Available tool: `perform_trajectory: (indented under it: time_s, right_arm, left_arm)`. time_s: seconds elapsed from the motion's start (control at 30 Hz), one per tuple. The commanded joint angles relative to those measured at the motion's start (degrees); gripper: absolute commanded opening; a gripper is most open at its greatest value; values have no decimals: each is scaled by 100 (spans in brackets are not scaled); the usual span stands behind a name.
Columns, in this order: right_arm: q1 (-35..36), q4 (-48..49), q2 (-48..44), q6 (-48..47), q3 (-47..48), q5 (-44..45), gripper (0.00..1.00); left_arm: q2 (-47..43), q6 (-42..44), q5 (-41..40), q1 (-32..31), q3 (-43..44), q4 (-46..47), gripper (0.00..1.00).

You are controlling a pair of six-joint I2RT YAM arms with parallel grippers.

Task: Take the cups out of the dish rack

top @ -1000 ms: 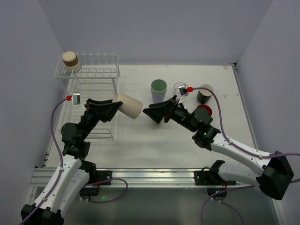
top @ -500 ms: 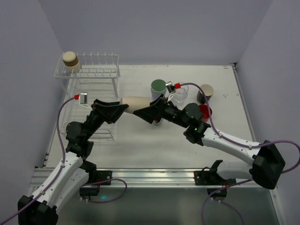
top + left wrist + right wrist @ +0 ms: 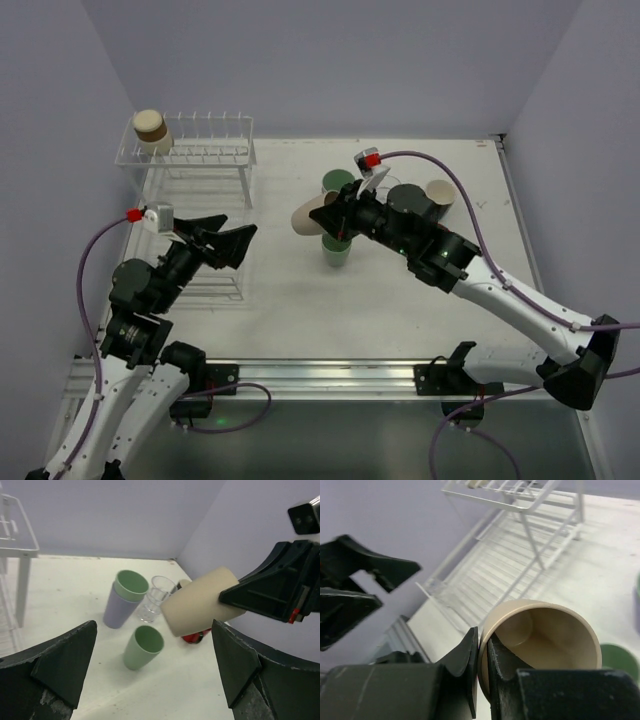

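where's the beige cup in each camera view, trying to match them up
Top external: the beige cup is near the centre, tilted, off the table.
Left wrist: right of centre, lying sideways in the air.
Right wrist: bottom centre, open mouth facing the camera.
Shared landmark: the dish rack, upper left in top external, left edge in left wrist, top in right wrist.

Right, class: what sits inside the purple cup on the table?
A pale green cup is nested in the purple cup, its rim standing above. The purple cup's inner walls and bottom are covered, so anything beneath cannot be seen.
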Motion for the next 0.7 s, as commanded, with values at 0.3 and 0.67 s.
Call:
perform_trajectory:
  time_s: [0.3,0.67]
  right_arm:
    - [-164,-3717,1514,-1791,2171,1384,0]
    - [-155,-4086,2543,-1967,2744,1509,0]
  left_arm:
    - [-1028,1693,-1380,-9,-113,-1757,100]
    - [-1028,1685,-1248,8,-148,-1863,100]
